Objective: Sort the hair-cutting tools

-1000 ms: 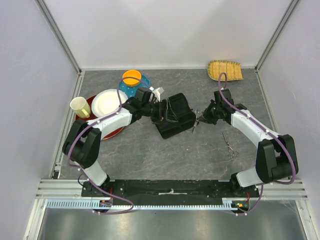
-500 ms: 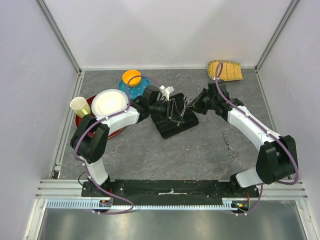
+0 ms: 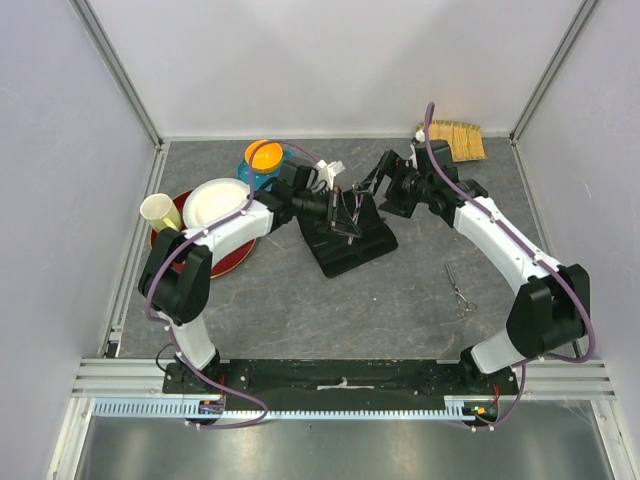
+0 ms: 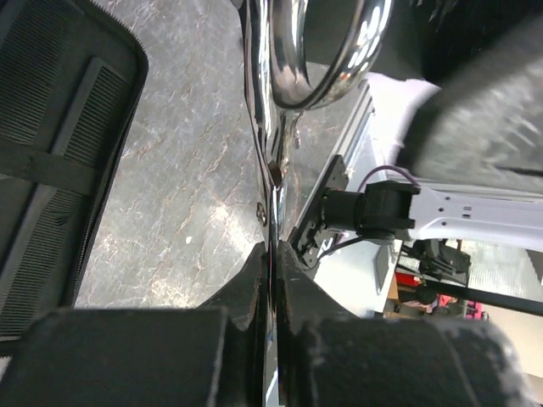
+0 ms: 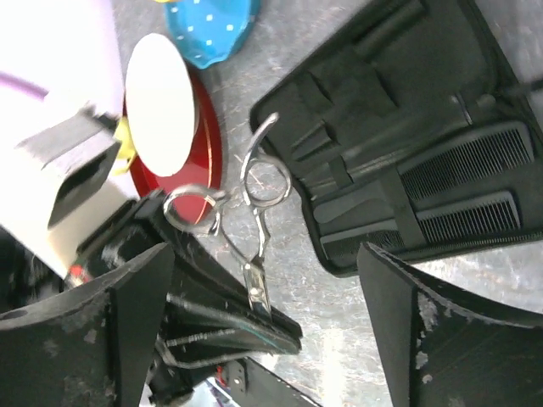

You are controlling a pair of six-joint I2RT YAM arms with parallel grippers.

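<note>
Right wrist view, mid-frame: left gripper (image 5: pixel 254 309) pinching the scissors (image 5: pixel 257 222) by the blades, just left of the open case (image 5: pixel 407 170), right gripper (image 3: pixel 378 180) fingers spread wide, holding nothing.

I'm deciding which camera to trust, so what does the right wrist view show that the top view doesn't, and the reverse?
Only the right wrist view makes out a larger comb and a smaller comb strapped inside the open case, and the held scissors with their blades pinched in the left gripper. Only the top view shows the second scissors lying on the table and the woven straw item in the far corner. Both show the case, the held scissors, the white plate and the red plate.
</note>
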